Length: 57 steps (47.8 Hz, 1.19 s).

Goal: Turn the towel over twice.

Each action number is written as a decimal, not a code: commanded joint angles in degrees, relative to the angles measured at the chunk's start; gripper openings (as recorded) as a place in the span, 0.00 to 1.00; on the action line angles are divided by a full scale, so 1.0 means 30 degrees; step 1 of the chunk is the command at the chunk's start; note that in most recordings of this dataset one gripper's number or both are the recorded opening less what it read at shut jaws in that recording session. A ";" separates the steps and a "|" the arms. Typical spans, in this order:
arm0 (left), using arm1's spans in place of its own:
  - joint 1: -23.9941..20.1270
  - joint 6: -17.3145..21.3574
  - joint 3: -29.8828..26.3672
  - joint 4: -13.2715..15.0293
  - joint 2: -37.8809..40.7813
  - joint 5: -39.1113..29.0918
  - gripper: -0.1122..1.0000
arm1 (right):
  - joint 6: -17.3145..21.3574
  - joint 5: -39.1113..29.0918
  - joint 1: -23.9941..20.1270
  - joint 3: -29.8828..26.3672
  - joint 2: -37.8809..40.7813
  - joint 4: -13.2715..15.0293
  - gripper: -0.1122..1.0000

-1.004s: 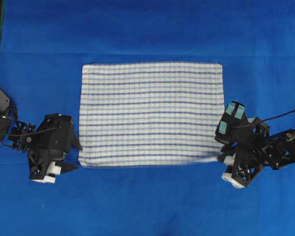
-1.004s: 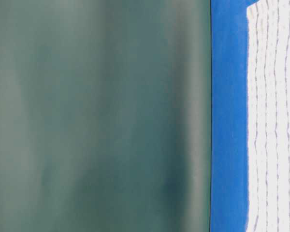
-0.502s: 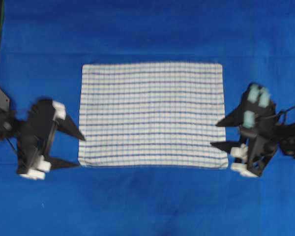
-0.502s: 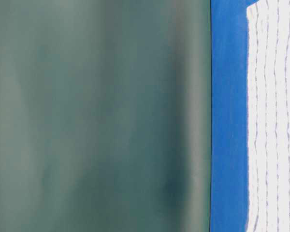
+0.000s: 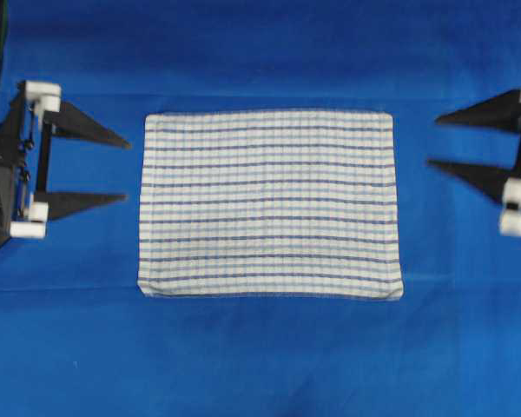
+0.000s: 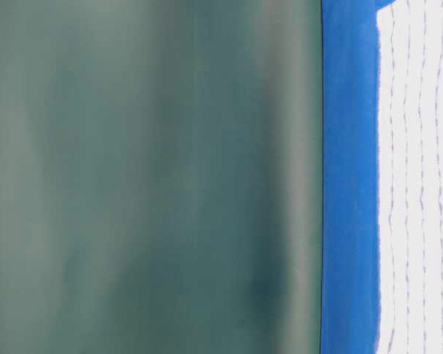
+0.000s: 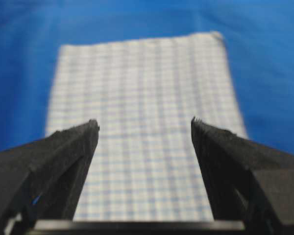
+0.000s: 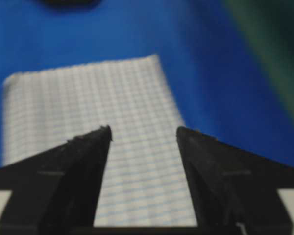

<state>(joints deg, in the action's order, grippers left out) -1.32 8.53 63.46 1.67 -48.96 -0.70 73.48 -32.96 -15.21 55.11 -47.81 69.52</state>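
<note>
Your towel (image 5: 269, 202) lies flat and spread mid-tabletop (image 5: 269, 365), nothing touching it. Left gripper (image 5: 127, 168) and right gripper (image 5: 432, 140) flank its short edges, each well apart from the cloth, fingers spread wide and empty, likely parked clear of it.

Towel (image 5: 269, 203) flat on table covering (image 5: 269, 356), centred

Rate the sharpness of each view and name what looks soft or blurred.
Overhead: sharpest, towel stripes crisp, lighting even. Table-level: soft, a smeared green backdrop. Left wrist: left gripper tips fairly clear, cloth behind hazy. Right wrist: blurred throughout, right gripper edges and towel checks both soft.
</note>
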 commanded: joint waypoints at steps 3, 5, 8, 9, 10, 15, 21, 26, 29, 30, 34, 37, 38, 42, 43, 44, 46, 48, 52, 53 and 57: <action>-0.0908 0.0088 0.0322 0.0000 -0.0088 0.0586 0.75 | 0.0234 0.0498 0.1377 0.0908 -0.0674 0.0293 0.67; -0.0996 0.0088 0.0527 0.0000 -0.0059 0.0791 0.75 | 0.0293 0.0879 0.1641 0.1143 -0.0645 0.0234 0.67; -0.0996 0.0088 0.0703 0.0000 -0.0059 0.0967 0.75 | 0.0293 0.1377 0.1875 0.1230 -0.0498 0.0117 0.67; -0.0996 0.0088 0.0762 0.0000 -0.0059 0.0967 0.75 | 0.0293 0.1523 0.1904 0.1230 -0.0469 0.0088 0.66; -0.0996 0.0117 0.0762 0.0000 -0.0088 0.0967 0.75 | 0.0293 0.1641 0.1934 0.1230 -0.0410 0.0059 0.66; -0.0996 0.0088 0.0820 0.0000 -0.0176 0.0967 0.75 | 0.0293 0.1846 0.2021 0.1230 -0.0293 0.0059 0.66; -0.0996 0.0146 0.0820 0.0000 -0.0381 0.0879 0.75 | 0.0293 0.1846 0.2021 0.1230 -0.0322 0.0029 0.65; -0.0996 0.0088 0.0820 0.0000 -0.0996 0.0381 0.75 | 0.0234 0.1816 0.2021 0.1172 -0.0850 -0.0117 0.65; -0.0996 0.0029 0.0850 0.0000 -0.1582 -0.0205 0.74 | 0.0059 0.1816 0.1992 0.1201 -0.1348 -0.0410 0.65; -0.0996 -0.0029 0.0908 0.0000 -0.1992 -0.0557 0.75 | 0.0000 0.1816 0.1963 0.1230 -0.1582 -0.0527 0.65; -0.0996 -0.0176 0.1055 0.0000 -0.3252 -0.1553 0.74 | -0.0322 0.1758 0.1846 0.1436 -0.2549 -0.0850 0.65; -0.0996 -0.0234 0.1260 0.0000 -0.4424 -0.2314 0.74 | -0.0674 0.1641 0.1699 0.1670 -0.3252 -0.1172 0.65; -0.0996 -0.0234 0.1348 0.0000 -0.4834 -0.2549 0.74 | -0.0850 0.1553 0.1641 0.1846 -0.3633 -0.1377 0.64; -0.0996 -0.0322 0.1787 0.0000 -0.6475 -0.3398 0.74 | -0.1406 0.1172 0.1494 0.2402 -0.4570 -0.1875 0.63; -0.0996 -0.0322 0.1904 0.0000 -0.6855 -0.3633 0.74 | -0.1523 0.1055 0.1465 0.2578 -0.4805 -0.2021 0.63; -0.0996 -0.0322 0.2080 0.0000 -0.7471 -0.3984 0.74 | -0.1611 0.0938 0.1465 0.2783 -0.5039 -0.2139 0.62; -0.0996 -0.0322 0.2344 0.0000 -0.8174 -0.4453 0.74 | -0.1729 0.0732 0.1436 0.3223 -0.5479 -0.2285 0.61; -0.0996 -0.0381 0.2578 0.0000 -0.8848 -0.4863 0.74 | -0.1729 0.0645 0.1436 0.3691 -0.5947 -0.2344 0.60; -0.0996 -0.0381 0.3047 0.0000 -0.9873 -0.5420 0.74 | -0.1729 0.0586 0.1406 0.4834 -0.6914 -0.2432 0.58; -0.0996 -0.0381 0.3135 0.0029 -1.0078 -0.5420 0.74 | -0.1670 0.0586 0.1406 0.5068 -0.7119 -0.2432 0.58; -0.0791 -0.0410 0.3252 0.0059 -1.0488 -0.5244 0.74 | -0.1553 0.0527 0.1436 0.6035 -0.7881 -0.2461 0.56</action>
<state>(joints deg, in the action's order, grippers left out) -4.13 7.38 73.65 1.76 -79.98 -16.79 68.55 -31.29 -10.81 71.72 -69.87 62.23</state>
